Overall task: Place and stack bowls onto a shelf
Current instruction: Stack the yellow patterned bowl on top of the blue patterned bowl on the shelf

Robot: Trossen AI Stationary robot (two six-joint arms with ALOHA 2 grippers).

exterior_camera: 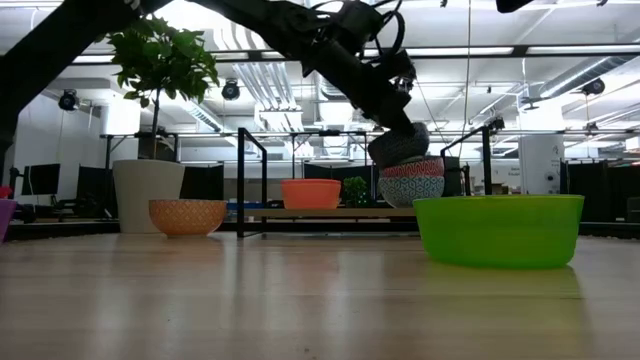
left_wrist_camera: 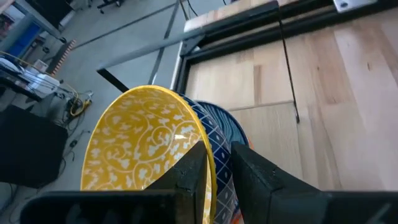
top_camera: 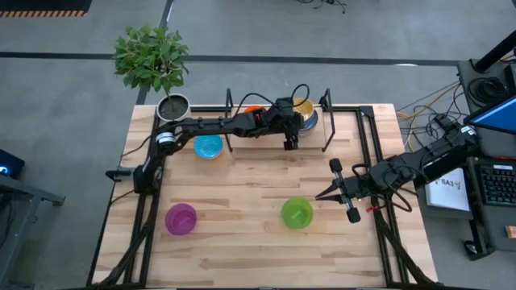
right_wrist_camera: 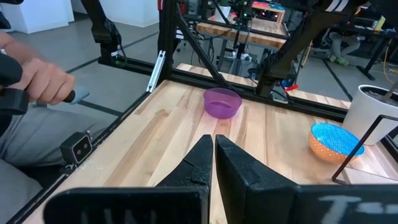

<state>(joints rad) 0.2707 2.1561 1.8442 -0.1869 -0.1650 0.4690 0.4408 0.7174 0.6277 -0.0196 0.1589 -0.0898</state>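
My left gripper [top_camera: 292,127] reaches over the shelf [top_camera: 278,133] and is shut on a bowl that is yellow inside [top_camera: 302,107]; in the low view this bowl [exterior_camera: 398,145] tilts above two stacked patterned bowls [exterior_camera: 411,180] at the shelf's right end. An orange-red bowl [exterior_camera: 311,193] stands on the shelf plank. An orange patterned bowl, blue inside [top_camera: 208,147], a purple bowl [top_camera: 181,218] and a green bowl [top_camera: 297,213] rest on the table. My right gripper [top_camera: 329,193] waits shut, right of the green bowl. My left gripper holds the yellow bowl by its rim [left_wrist_camera: 210,163], one finger inside the bowl [left_wrist_camera: 189,171] and one outside [left_wrist_camera: 261,177]. The bowl is tilted, and its underside sits on or just above the stacked bowls [left_wrist_camera: 231,127]; I cannot tell which.
A white plant pot [exterior_camera: 147,195] with a leafy plant [top_camera: 151,56] stands at the table's far left corner. Black wire uprights [top_camera: 326,121] close off the shelf ends. A person's hand [right_wrist_camera: 37,81] shows beyond the table's edge in the right wrist view. Bare wood lies mid-table.
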